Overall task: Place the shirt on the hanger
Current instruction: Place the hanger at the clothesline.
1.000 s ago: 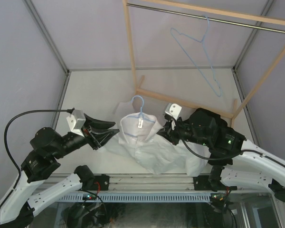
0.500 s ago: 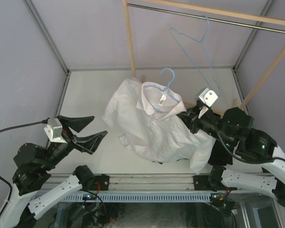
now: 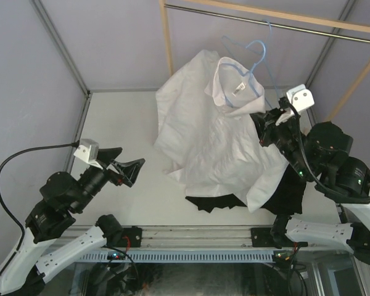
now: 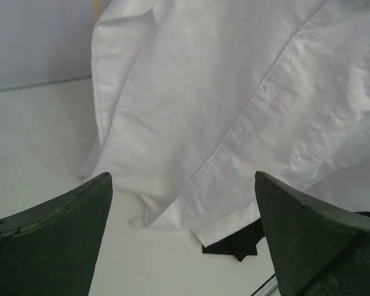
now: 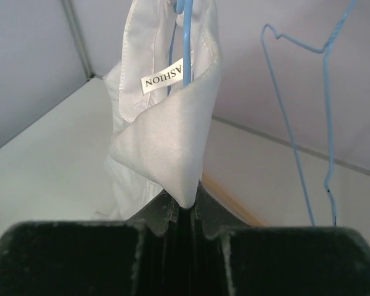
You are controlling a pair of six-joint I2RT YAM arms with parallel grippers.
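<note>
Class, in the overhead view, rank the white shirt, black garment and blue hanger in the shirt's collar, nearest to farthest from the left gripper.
1. white shirt: its hanging edge is just right of the left gripper.
2. black garment: lying beneath the shirt, further right.
3. blue hanger: high up, back right, in the collar.

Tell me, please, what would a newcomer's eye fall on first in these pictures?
First, the white shirt, held up over the table on a blue hanger, its collar pinched in the shut right gripper at the right. Next, a black garment lies on the table under the shirt's hem, and the left gripper stands wide open low on the left, apart from the cloth.
</note>
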